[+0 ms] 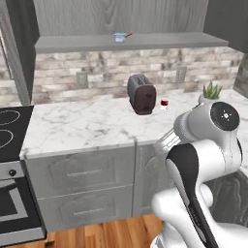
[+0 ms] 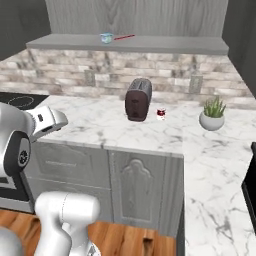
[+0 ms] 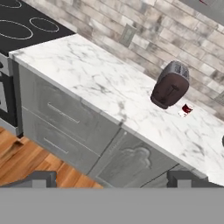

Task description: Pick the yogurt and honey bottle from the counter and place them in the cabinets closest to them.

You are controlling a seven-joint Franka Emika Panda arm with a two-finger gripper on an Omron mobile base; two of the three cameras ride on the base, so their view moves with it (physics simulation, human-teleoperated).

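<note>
White arm segments crowd the foreground of both base views, folded well back from the counter [image 1: 82, 127]. Cabinets [image 1: 121, 14] of grey wood grain span the wall above, and their shelf base carries the yogurt [image 1: 119, 37], set upright beside a thin red item. Toaster [image 1: 141, 94] and small red-and-white glass [image 1: 164, 104] stand near each other mid-counter; a potted plant [image 2: 212, 114] sits further right. No honey bottle can be identified. Gripper [image 3: 111, 180] tips in the hand view stand wide apart with nothing between them. Judgement: yogurt placement appears complete; the next step calls for locating the bottle, likely by repositioning the base, keeping the arm clear of the toaster.
</note>
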